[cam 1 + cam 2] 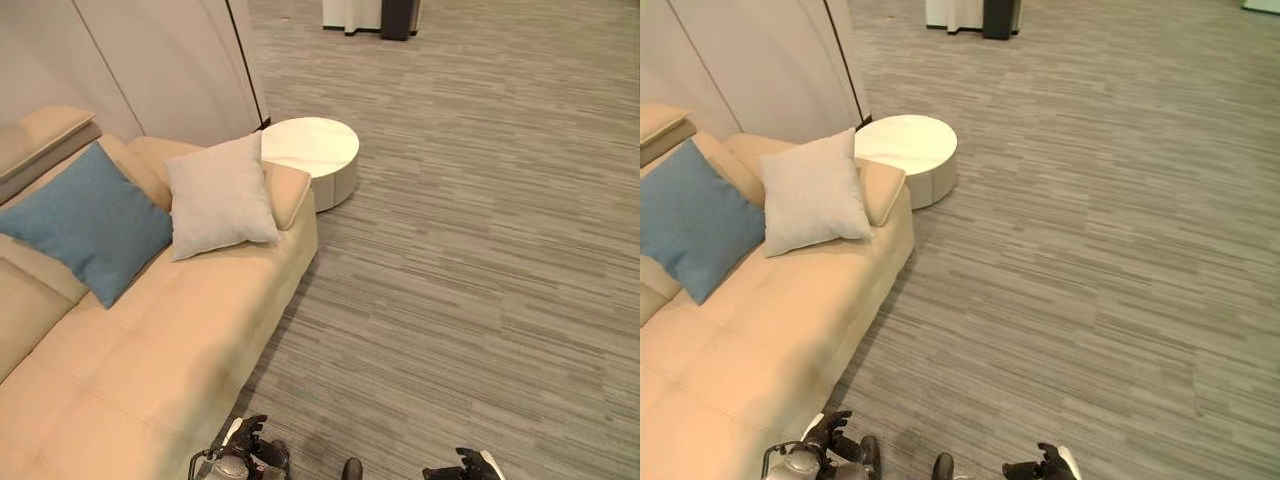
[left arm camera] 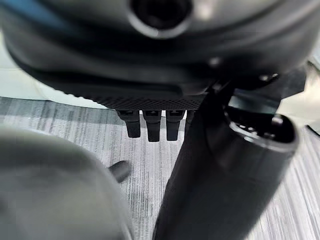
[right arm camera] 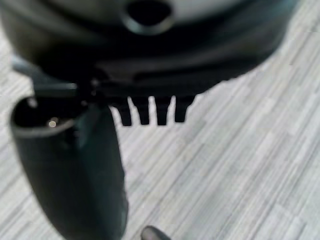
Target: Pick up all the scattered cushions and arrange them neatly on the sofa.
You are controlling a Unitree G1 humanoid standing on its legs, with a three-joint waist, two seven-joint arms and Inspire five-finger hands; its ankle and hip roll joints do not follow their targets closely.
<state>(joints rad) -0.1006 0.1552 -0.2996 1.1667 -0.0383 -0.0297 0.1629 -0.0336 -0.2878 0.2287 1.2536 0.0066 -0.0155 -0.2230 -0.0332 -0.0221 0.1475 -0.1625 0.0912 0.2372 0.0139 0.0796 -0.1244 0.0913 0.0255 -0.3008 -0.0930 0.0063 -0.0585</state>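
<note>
**Even room light up top, right wrist cam soft**

From my seat the head views look evenly bright and soft, no glare on the sofa (image 1: pixel 170 330) or floor (image 1: pixel 480 260). A faint shadow hugs the sofa's edge just beyond my left hand (image 1: pixel 248 450). The right wrist view is blurred: my right hand (image 3: pixel 150 112) looms as dark bulk up close, the floor past it a bit clearer.

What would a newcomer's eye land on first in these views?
A blue square fabric cushion and a light grey square fabric cushion lean side by side against the backrest of the beige leather sofa. Past the sofa's end stands a round white low table on grey striped carpet.
</note>
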